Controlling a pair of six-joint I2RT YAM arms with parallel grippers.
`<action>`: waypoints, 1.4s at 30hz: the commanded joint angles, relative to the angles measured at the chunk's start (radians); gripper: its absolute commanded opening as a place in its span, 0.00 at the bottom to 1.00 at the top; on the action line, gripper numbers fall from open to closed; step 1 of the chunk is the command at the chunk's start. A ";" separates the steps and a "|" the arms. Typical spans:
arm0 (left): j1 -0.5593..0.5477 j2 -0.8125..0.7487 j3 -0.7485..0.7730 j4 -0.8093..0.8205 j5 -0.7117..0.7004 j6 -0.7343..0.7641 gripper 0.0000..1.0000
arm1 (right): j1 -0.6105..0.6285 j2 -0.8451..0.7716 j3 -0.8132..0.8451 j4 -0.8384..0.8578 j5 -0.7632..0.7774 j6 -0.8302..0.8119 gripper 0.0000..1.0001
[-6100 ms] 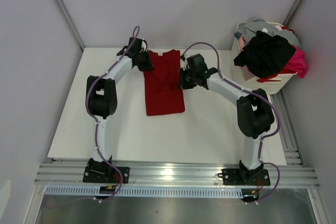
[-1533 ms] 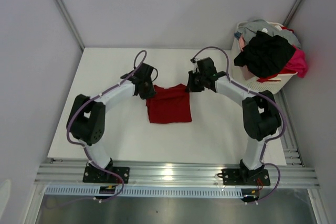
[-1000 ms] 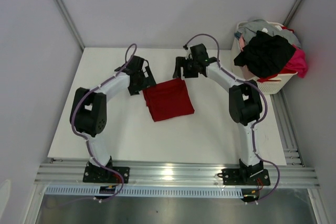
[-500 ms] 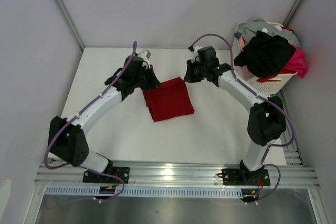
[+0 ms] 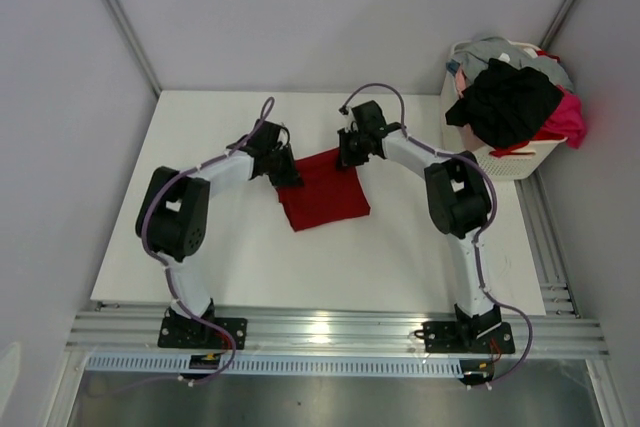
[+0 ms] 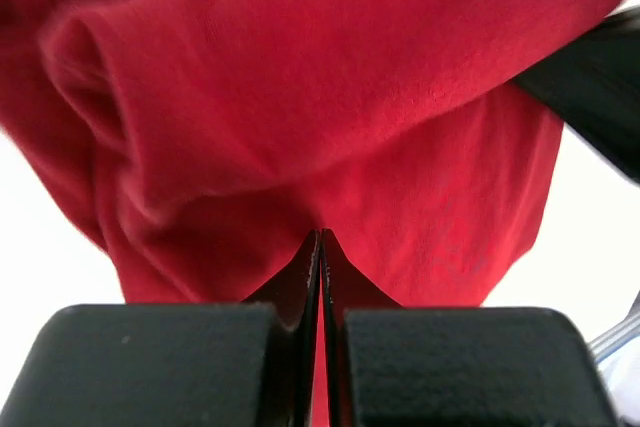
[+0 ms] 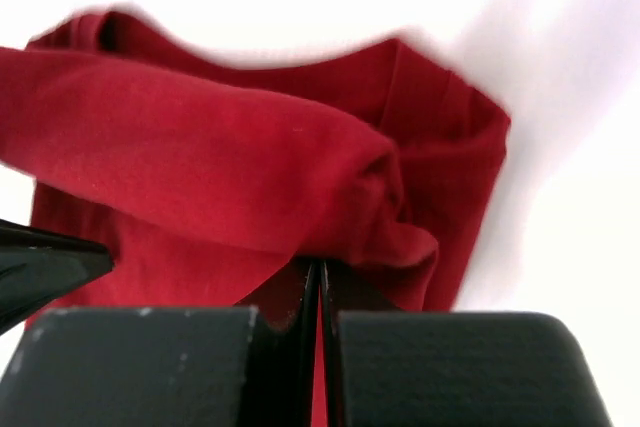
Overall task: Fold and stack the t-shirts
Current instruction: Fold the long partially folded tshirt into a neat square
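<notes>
Cloth fills both wrist views. The dark red t-shirt [image 5: 322, 195] lies on the table [image 5: 200, 247] as a small, slightly skewed folded rectangle, mostly nearer than my fingers. At its far edge my left gripper [image 5: 287, 175] pinches the far-left corner and my right gripper [image 5: 346, 155] the far-right one. Both pairs of jaws stood spread a moment ago; now each is pressed together on bunched fabric. I judge this sets up one more fold toward the near side, or a lift to a stacking spot. Far right, off the table's corner, the white laundry basket [image 5: 505, 162] holds a heap: a black t-shirt [image 5: 505, 102] on top, a pink garment [image 5: 570, 119] at right, a grey garment [image 5: 490, 47] behind.
</notes>
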 commanded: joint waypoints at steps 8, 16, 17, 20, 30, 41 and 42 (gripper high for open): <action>0.067 0.185 0.282 -0.035 0.077 -0.018 0.01 | -0.020 0.226 0.331 -0.059 -0.012 0.029 0.09; 0.127 0.234 0.317 -0.079 0.024 -0.047 0.01 | -0.023 0.273 0.404 -0.038 -0.031 0.071 0.17; 0.143 0.237 0.313 -0.084 0.023 -0.051 0.00 | -0.023 0.273 0.404 -0.035 -0.031 0.074 0.17; 0.168 0.233 0.290 -0.082 0.030 -0.068 0.01 | -0.020 0.263 0.398 -0.041 -0.029 0.074 0.16; 0.196 0.250 0.359 -0.108 0.108 -0.018 0.04 | -0.009 0.111 0.376 -0.045 -0.051 0.040 0.50; 0.179 -0.238 0.164 -0.182 0.092 0.079 0.96 | -0.063 -0.236 -0.011 -0.158 0.115 -0.127 0.74; 0.168 -0.267 0.120 -0.182 0.076 0.077 0.96 | -0.073 -0.256 -0.059 -0.138 0.118 -0.122 0.72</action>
